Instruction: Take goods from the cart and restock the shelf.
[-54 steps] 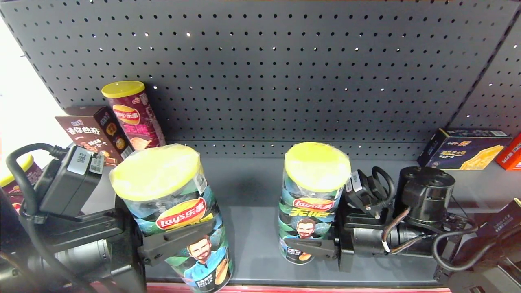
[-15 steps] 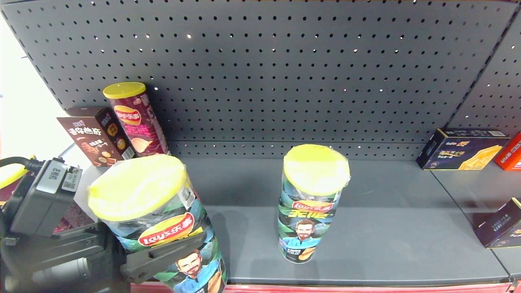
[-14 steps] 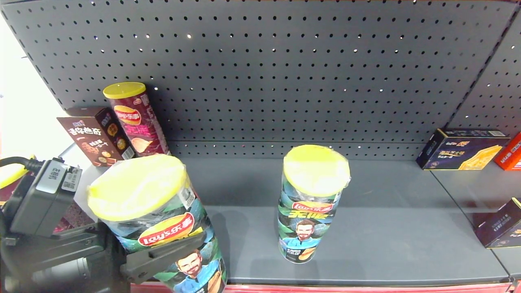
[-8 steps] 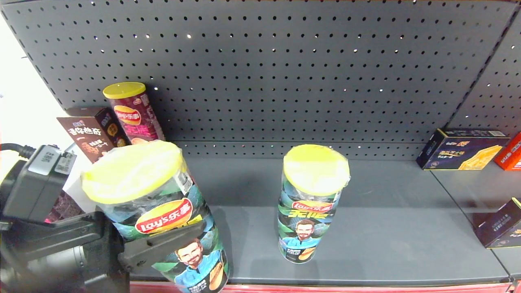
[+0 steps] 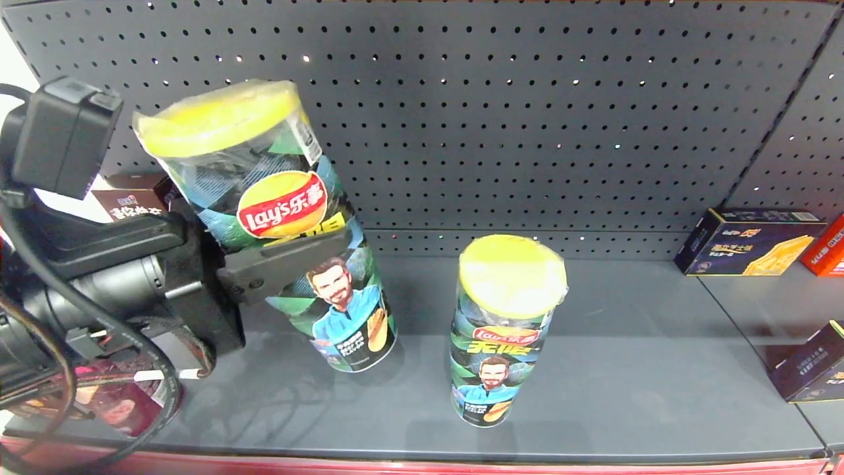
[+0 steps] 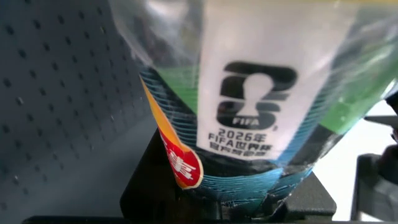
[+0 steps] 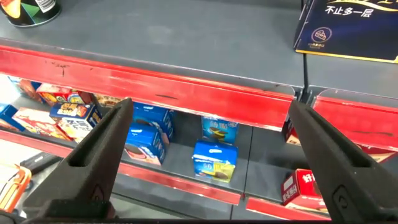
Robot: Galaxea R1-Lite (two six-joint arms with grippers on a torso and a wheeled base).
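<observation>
Had jaws of left gripper (image 5: 297,245) clenched round tilted green chip can (image 5: 264,165) above grey shelf (image 5: 626,369); had those of right gripper (image 7: 209,106) splayed, empty.

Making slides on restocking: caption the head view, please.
Left claw grips a tilted chip can at the shelf, beside a second can standing upright.

Yellow-lidded, green-blue patterned chip can (image 5: 280,204)
</observation>
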